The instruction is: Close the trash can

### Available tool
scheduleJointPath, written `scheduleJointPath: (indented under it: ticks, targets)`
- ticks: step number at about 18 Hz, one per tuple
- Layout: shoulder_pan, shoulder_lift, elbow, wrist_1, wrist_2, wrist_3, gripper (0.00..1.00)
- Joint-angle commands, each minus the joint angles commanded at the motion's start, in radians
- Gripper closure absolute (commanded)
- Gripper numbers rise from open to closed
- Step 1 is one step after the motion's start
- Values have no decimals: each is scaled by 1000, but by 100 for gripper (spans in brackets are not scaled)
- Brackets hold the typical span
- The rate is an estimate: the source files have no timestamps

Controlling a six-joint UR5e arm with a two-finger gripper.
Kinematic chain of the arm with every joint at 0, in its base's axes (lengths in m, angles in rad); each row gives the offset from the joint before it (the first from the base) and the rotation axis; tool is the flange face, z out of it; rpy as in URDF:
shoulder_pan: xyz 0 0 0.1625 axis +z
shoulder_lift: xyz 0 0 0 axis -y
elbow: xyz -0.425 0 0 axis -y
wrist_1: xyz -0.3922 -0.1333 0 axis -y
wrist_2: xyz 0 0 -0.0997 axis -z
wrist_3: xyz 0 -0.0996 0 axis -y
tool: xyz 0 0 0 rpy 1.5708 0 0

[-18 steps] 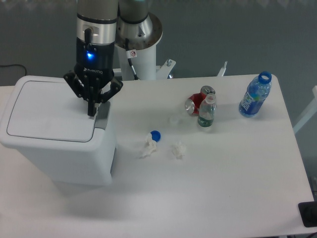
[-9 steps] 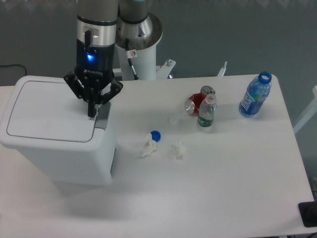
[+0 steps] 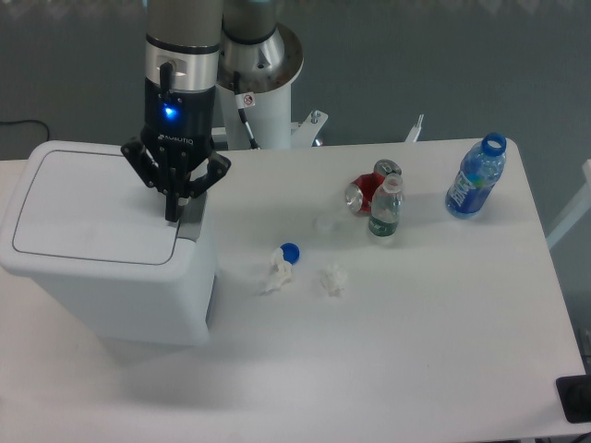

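The large white plastic trash can [image 3: 102,268], boxy with rounded corners and a smooth flat lid lying down, fills the left of the frame on the white bench [image 3: 416,351]. The black two-finger tool [image 3: 173,214] points down at the lid's right edge by the grey tab [image 3: 192,214], fingers pinched narrow. At centre lie a blue bottle cap [image 3: 290,250] and crumpled white paper scraps [image 3: 331,279]; a crushed red can [image 3: 369,187], a small clear bottle [image 3: 385,210] and a blue bottle [image 3: 476,177] stand toward upper right. Lower right bench is bare.
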Motion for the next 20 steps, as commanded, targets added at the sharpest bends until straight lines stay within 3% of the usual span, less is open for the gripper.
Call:
scheduleJointPath:
  ticks: [6, 8, 10, 11, 14, 15, 20]
  targets:
    - [5, 2, 5, 2, -8, 2, 88]
    - [8, 15, 12, 3, -15, 0, 79]
    - [24, 37, 14, 2, -37, 0, 77]
    - [31, 40, 14, 2, -47, 0, 67]
    - [43, 51, 14, 3, -51, 3, 8]
    - [46, 57, 14, 3, -48, 12, 0]
    - [103, 80, 12, 0, -32, 55, 0]
